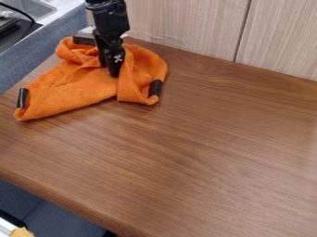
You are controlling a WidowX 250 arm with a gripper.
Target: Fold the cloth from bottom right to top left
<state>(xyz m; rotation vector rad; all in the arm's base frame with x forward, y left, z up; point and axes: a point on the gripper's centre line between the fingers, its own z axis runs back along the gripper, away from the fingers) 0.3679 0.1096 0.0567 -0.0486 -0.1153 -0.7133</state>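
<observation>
While the orange cloth (68,90) is laid out in the upper left of the frame, its middle is overlapped from above by the black gripper (114,71). Whether any fabric is clamped, or whether the tool is apart or together, cannot be told, since its lower end is set deep among the folds. A black tab (22,98) is seen at the left corner, and a second dark tab (155,88) is seen on the right lobe, near its lower tip. The fold appears to be only roughly formed, with the cloth bunched rather than laid flat. If the gripper is lifted while some fabric is caught, the layers may be dragged up and the fold undone. If it is pushed farther toward the upper left, more creases may be gathered, because soft cloth is easily rucked against the table (198,152). By too long a pull, the upper edge could also be pressed against the pale panel (186,28) behind.
</observation>
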